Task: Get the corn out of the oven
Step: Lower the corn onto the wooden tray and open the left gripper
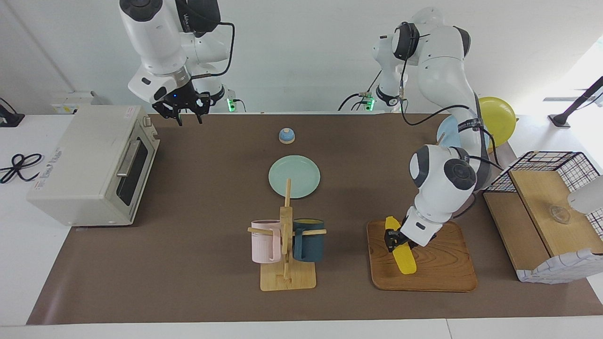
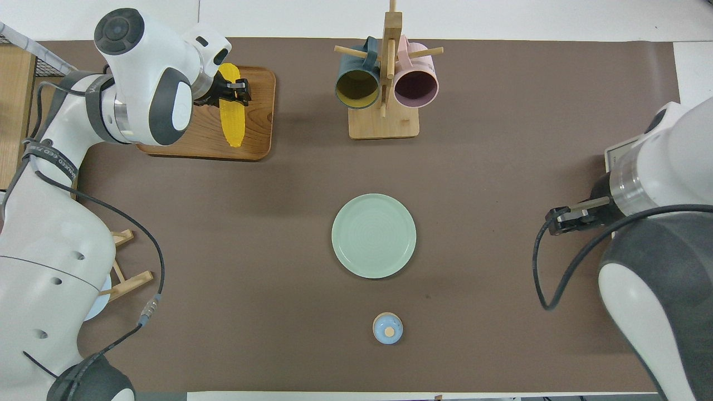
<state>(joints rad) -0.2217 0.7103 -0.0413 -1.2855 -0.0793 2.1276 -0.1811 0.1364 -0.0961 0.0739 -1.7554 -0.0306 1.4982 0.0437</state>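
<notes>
The oven (image 1: 92, 165) sits with its door shut at the right arm's end of the table (image 1: 198, 263); in the overhead view the right arm hides nearly all of it. At the other end a wire basket (image 1: 549, 162) is cut off by the frame. The corn is held just above the wooden tray (image 1: 424, 278). The left gripper (image 1: 395, 238) is clamped on the cob. A mug rack (image 1: 286, 245) stands between tray and oven. The right gripper (image 1: 187, 117), fingers apart and empty, hangs just beside the oven. A green plate (image 1: 294, 176) and a small bell (image 1: 286, 135) lie mid-table.
</notes>
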